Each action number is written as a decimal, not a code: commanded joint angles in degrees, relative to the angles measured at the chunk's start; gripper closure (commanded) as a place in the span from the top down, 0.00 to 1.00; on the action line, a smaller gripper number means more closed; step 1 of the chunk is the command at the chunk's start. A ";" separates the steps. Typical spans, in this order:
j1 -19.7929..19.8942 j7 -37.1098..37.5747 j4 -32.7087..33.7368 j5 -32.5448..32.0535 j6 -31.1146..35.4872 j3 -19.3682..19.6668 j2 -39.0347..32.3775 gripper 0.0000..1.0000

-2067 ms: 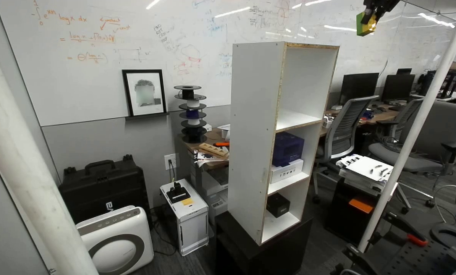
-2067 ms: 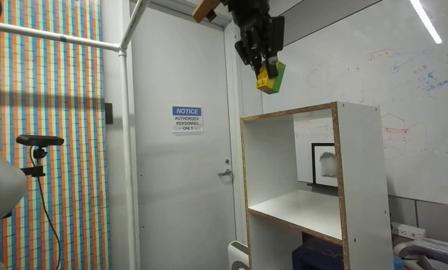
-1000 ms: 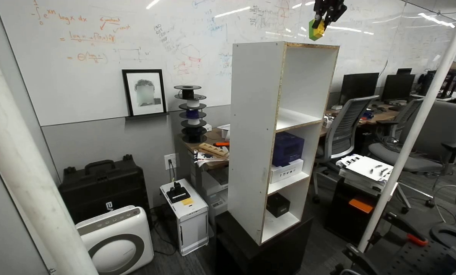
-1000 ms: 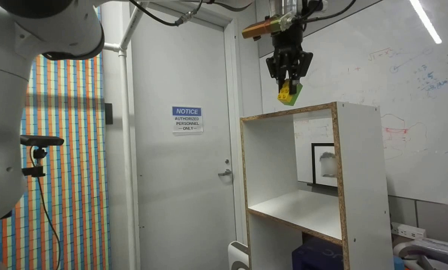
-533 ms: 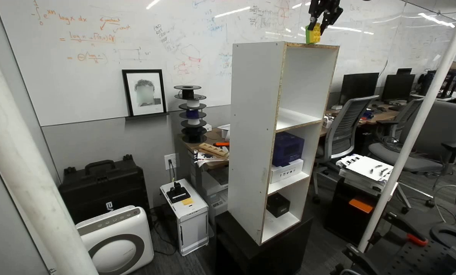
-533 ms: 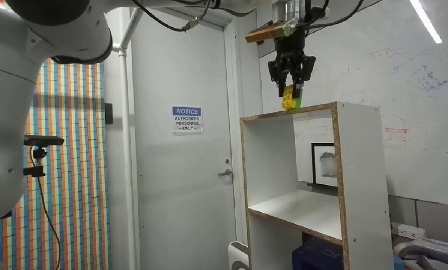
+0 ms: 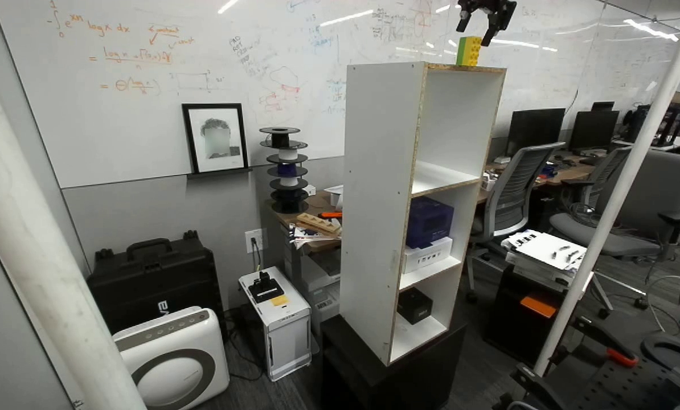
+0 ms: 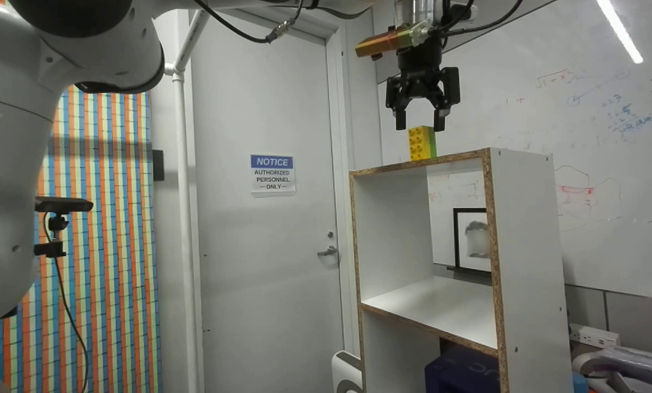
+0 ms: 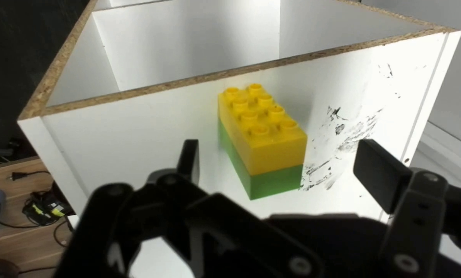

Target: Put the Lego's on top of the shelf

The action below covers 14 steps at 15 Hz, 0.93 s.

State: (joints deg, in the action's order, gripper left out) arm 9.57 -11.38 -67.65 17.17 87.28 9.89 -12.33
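Note:
The Lego's [image 8: 421, 143], a yellow brick joined to a green one, stand on end on top of the white shelf [image 8: 528, 245], close to its front edge. In both exterior views my gripper [image 8: 420, 122] hangs just above them, its jaws spread wide and holding nothing. Seen in the wrist view, the Lego's [image 9: 263, 143] lie between the spread fingers, with white shelf top [image 9: 138, 135] showing on each side of them. The yellow studs face the front of the shelf. Another exterior view shows the Lego's [image 7: 470, 51] upright below the gripper [image 7: 474, 33].
A dark blue box [image 7: 429, 222] on a white box [image 7: 428, 255] fills part of the shelf's middle compartment; a black box [image 7: 414, 306] sits in the lowest. A whiteboard [image 8: 604, 120] and a door [image 8: 266, 245] stand behind. White poles [image 7: 619, 193] rise near the workspace.
The gripper carried the Lego's over the shelf and lowered them. Within the last half second its fingers spread and rose slightly, leaving the Lego's standing on the top.

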 commanded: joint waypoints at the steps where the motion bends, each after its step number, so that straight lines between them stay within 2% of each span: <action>1: -0.11 0.57 1.17 -2.08 -2.54 0.41 1.53 1.00; 7: 0.06 -5.59 -8.10 -13.02 -6.35 1.31 9.79 1.00; 10: 0.68 -11.44 -14.44 -14.08 -7.52 1.65 14.41 1.00; 12: 0.82 -13.73 -20.95 -15.13 -4.75 1.82 17.69 1.00; 14: 1.02 -15.22 -28.07 -16.55 0.87 1.94 20.32 1.00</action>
State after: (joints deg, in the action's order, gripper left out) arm 10.56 -23.77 -84.49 2.76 80.97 11.88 2.06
